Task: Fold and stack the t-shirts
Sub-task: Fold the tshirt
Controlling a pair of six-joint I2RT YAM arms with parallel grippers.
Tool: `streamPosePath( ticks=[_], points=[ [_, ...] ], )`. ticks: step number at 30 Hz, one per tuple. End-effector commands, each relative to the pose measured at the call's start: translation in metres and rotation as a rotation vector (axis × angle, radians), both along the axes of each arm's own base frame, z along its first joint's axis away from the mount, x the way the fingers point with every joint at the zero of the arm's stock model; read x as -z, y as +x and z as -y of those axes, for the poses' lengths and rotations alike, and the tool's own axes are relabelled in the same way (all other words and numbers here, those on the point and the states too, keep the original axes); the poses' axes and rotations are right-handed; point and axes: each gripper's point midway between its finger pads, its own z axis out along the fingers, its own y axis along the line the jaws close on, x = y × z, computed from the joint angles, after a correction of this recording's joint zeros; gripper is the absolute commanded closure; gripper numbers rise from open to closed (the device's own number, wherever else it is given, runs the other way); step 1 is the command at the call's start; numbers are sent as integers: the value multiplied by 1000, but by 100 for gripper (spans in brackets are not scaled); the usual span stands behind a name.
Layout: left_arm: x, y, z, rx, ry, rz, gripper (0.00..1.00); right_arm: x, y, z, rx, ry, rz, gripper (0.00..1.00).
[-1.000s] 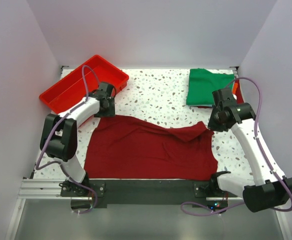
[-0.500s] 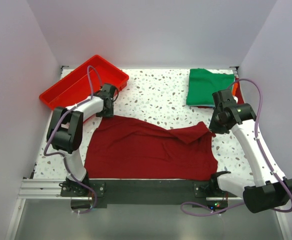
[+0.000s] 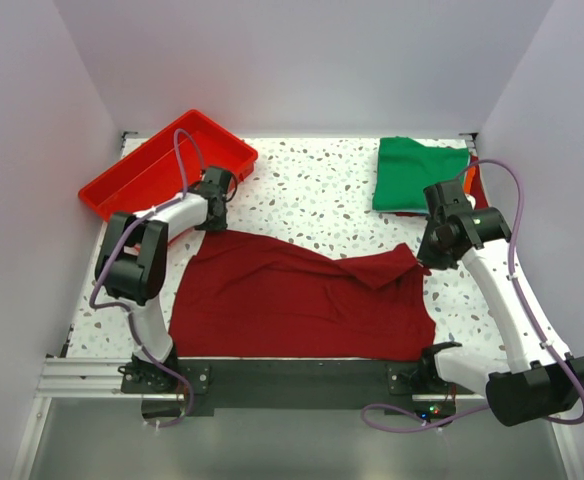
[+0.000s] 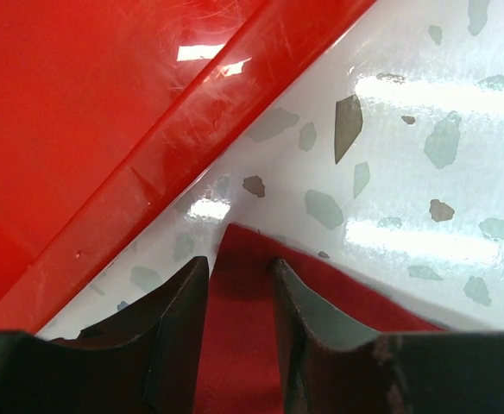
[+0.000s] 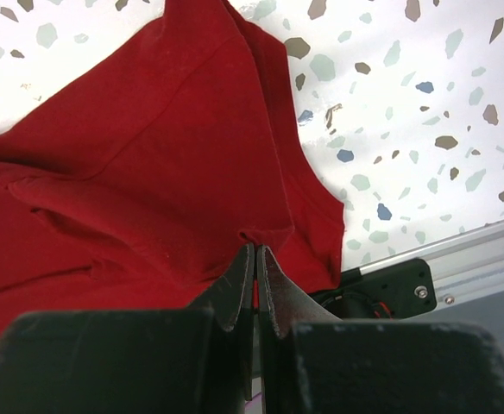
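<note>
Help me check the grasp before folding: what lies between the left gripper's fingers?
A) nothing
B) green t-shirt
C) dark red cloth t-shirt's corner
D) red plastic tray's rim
C: a corner of the dark red cloth t-shirt lies between the fingers of the left gripper.

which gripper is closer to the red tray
Left. The left gripper sits right beside the red tray, jaws straddling a corner of the maroon t-shirt. The right gripper is across the table, pinching the shirt's opposite corner near the green t-shirt.
</note>
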Motion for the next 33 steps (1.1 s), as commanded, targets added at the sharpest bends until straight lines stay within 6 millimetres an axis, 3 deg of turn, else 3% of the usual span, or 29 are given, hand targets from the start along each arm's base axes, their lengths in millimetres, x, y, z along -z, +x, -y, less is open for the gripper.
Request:
streamPosePath(
  ticks=[1,10,16,19,28,33],
  points=[
    [3,10,-4,-1,16,33,60,-3,-3,2,25,4,13,100],
    [15,3,-4,0,17,3,71,-5,-2,0,25,13,22,100],
    [27,-7,-6,6,16,-27,94,-3,-2,-1,28,18,22,100],
    [26,-9,-5,14,12,-28,100,-4,0,-2,26,23,27,100],
    [-21,7,13,59,-82,75,100,-10,19,-9,18,49,58,100],
    [-49,11,17,59,-115,126,100,-17,42,-14,9,53,93,100]
  ],
)
